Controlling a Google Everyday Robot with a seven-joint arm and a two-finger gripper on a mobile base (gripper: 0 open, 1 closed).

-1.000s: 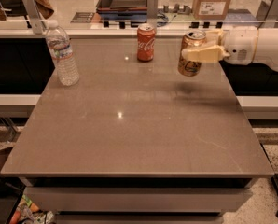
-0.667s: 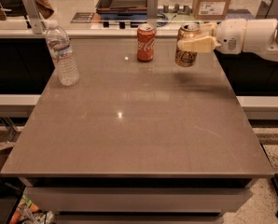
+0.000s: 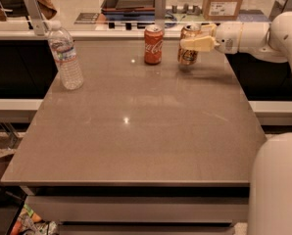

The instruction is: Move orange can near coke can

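Observation:
The coke can (image 3: 154, 44), red-orange with white script, stands upright at the far middle of the table (image 3: 136, 126). The orange can (image 3: 188, 45), golden-orange with a silver top, is just to its right, held upright at or slightly above the table top. My gripper (image 3: 194, 39) comes in from the right on a white arm and is shut on the orange can, one cream finger (image 3: 199, 44) across its front. A narrow gap separates the two cans.
A clear water bottle (image 3: 65, 56) stands upright at the table's far left. Beyond the far edge run a ledge, a metal post (image 3: 159, 6) and a cardboard box (image 3: 226, 1). The robot's white body (image 3: 278, 185) fills the lower right corner.
My gripper has carried the orange can left and toward the far edge, closer to the coke can. The coke can and the bottle have not moved.

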